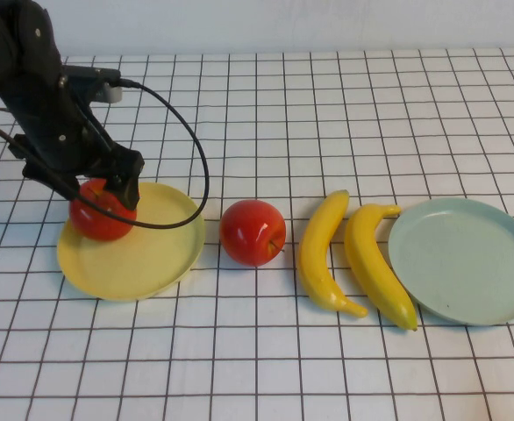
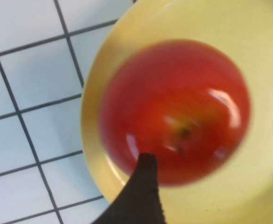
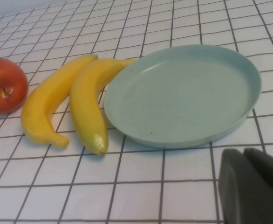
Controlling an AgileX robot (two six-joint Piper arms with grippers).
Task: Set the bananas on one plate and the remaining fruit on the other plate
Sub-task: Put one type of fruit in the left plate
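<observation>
Over the yellow plate [image 1: 152,263], left gripper [image 1: 108,189] partly hides 1 apple [image 1: 97,219].

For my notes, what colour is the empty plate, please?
Pale blue-green round plate; right wrist view.

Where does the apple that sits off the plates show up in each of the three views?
High view: the loose apple lies on the cloth at centre, between the yellow plate and the bananas.
Left wrist view: not in it; the apple there is the one on the yellow plate, under the open left gripper.
Right wrist view: at the picture's left edge.
Shared landmark: the bananas beside it. The right gripper is shut.
</observation>
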